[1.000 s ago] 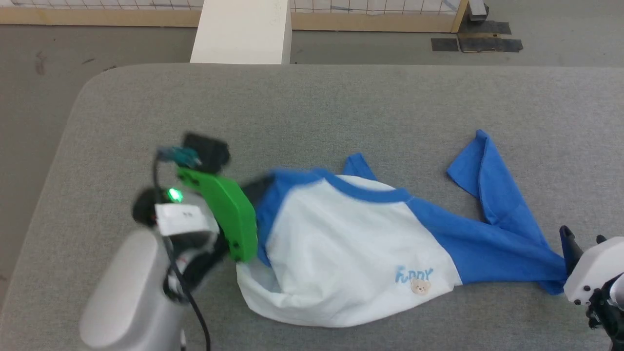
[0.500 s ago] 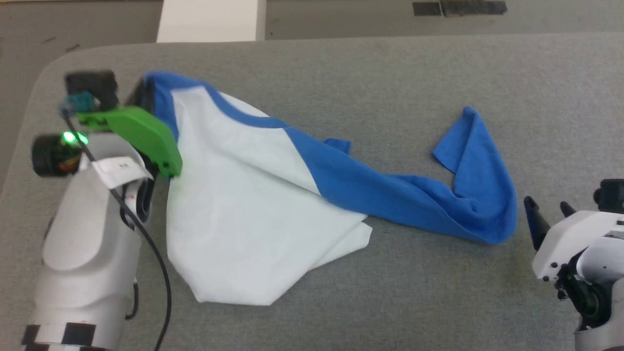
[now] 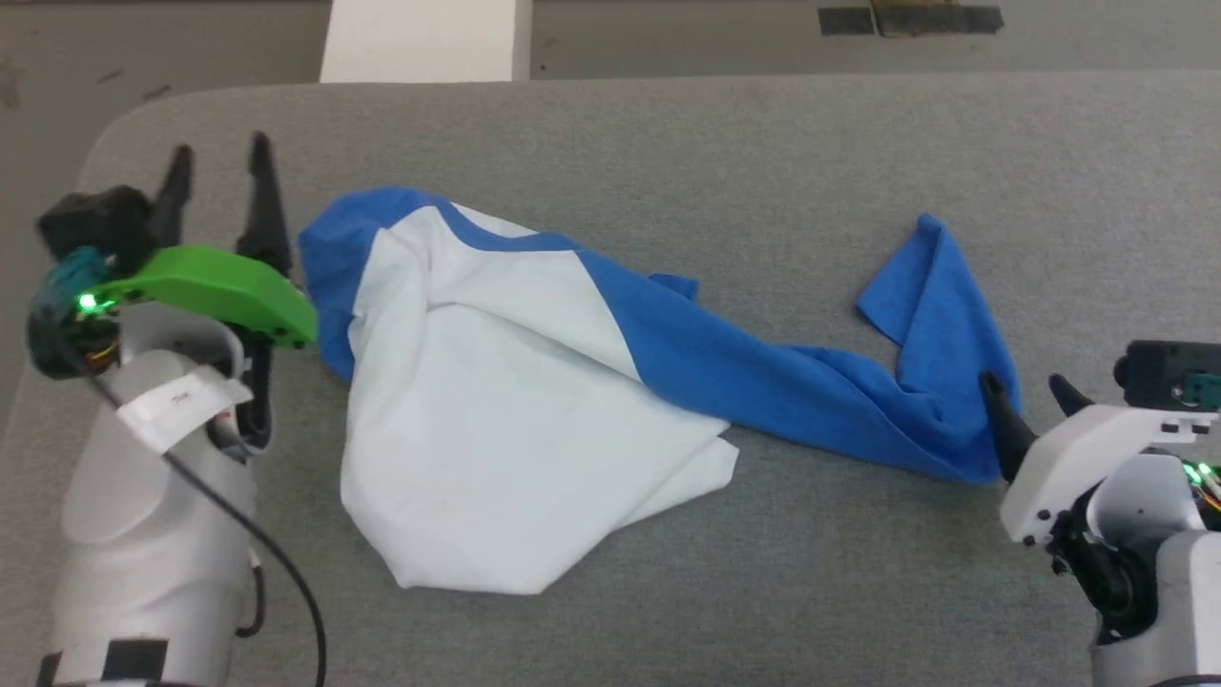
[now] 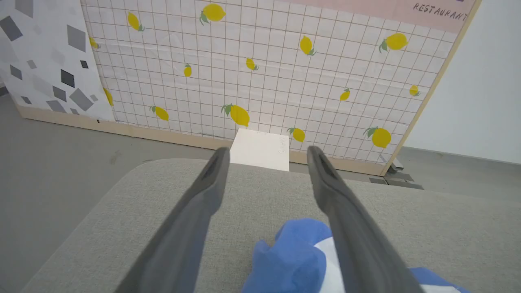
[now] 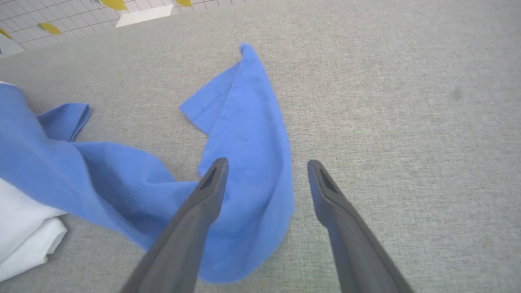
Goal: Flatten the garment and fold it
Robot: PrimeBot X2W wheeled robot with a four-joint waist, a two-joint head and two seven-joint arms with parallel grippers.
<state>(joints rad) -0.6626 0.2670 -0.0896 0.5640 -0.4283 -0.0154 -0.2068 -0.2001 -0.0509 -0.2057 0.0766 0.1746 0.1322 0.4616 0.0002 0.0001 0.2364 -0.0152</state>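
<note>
The garment [image 3: 496,420] lies crumpled on the grey table [image 3: 763,172], white body at the left, chest print hidden. One royal-blue sleeve [image 3: 916,382] trails off to the right, with a twist in it. My left gripper [image 3: 219,150] stands open just left of the blue shoulder bunch [image 4: 289,256], nothing between its fingers [image 4: 195,219]. My right gripper [image 3: 1023,384] is open at the sleeve's far bend, and its left finger [image 5: 199,207] lies over the blue sleeve cloth [image 5: 244,122].
The table's rounded far-left corner [image 3: 114,134] is close to my left gripper, with floor beyond. A white block [image 3: 424,38] stands past the far edge, in front of a lemon-print tiled wall [image 4: 264,61]. Dark tape patches [image 3: 906,17] mark the floor.
My left gripper has let go of the blue shoulder and opened; that part dropped onto the table. My right gripper has come up against the sleeve's bend. The camera shifted slightly.
</note>
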